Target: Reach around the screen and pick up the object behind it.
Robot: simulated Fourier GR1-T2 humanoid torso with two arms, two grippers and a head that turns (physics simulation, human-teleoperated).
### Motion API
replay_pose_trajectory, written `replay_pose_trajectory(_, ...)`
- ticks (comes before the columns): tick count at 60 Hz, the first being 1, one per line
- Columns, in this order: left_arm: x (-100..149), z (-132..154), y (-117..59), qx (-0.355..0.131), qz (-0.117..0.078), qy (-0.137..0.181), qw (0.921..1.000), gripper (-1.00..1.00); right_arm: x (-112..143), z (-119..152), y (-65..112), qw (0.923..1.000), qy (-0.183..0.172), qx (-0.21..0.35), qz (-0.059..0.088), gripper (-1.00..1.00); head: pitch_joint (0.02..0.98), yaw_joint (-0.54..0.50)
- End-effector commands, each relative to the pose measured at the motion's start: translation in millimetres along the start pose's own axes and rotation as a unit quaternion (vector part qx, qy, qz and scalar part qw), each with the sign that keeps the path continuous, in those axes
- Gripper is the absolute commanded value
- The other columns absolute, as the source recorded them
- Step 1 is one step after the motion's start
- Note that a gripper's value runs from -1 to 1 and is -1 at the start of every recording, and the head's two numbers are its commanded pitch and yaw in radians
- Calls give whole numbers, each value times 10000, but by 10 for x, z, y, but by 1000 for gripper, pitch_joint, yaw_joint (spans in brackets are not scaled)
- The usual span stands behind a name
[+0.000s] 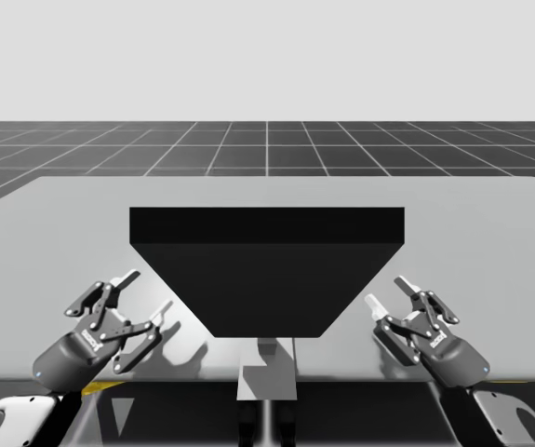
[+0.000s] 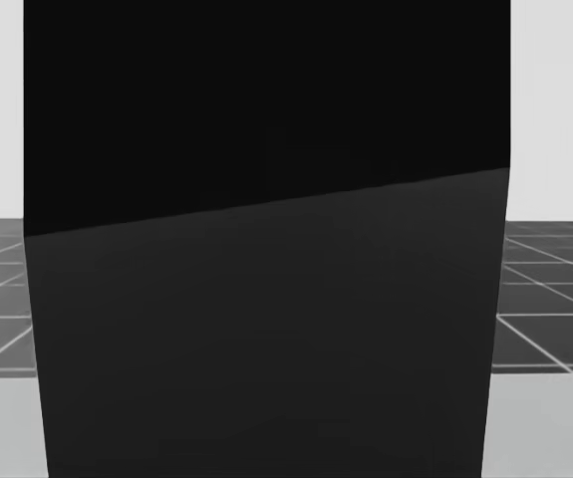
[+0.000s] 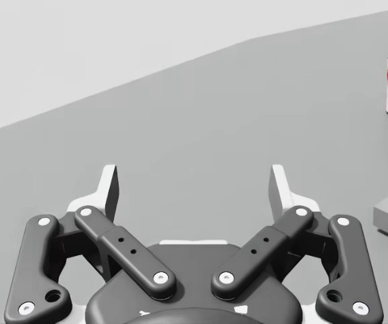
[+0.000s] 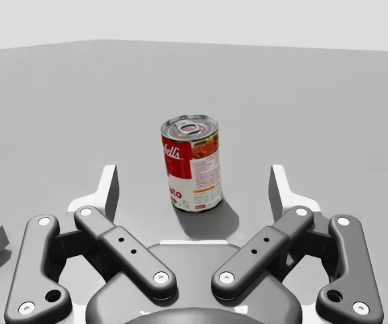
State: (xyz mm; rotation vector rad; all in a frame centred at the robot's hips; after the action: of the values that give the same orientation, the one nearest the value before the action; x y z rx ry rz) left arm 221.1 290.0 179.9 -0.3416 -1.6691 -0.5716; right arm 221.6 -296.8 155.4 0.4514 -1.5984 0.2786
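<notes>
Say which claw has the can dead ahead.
The right claw: the red-and-white can stands upright, centred ahead of it. For the left claw it sits far off to one side.

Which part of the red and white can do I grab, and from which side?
Grip the red and white can across its round side wall at mid-height, coming in with my right gripper around the right end of the screen. The can stands upright on the table, straight ahead of that open gripper, so a side pinch suits it.
</notes>
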Motion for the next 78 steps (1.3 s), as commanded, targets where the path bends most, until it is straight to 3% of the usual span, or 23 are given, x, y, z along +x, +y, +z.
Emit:
replay_pose_trajectory(1, -61, 8, -74, -205, -9, 16, 9998, -1000, -144, -99, -32, 9997, 216, 85, -5, -1000, 191, -27)
replay_pose_trajectory(8, -73, 1, -98, -273, -8, 8, 9996, -1000, -192, -223, -41, 9994, 294, 181, 68, -1000, 195, -27)
replay_pose_trajectory(29, -107, 17, -153, -513, 69, 22, 9987, -1000, -279, -612, -141, 9965, 584, 341, 483, -1000, 203, -26)
replay_pose_trajectory(46, -103, 12, -178, -804, 32, 62, 9967, -1000, -342, -863, -152, 9944, 766, 459, 572, -1000, 210, -28)
replay_pose_trajectory(78, -118, 2, -190, -968, 10, 84, 9953, -1000, -515, -1358, -185, 9921, 1027, 569, 433, -1000, 220, -29)
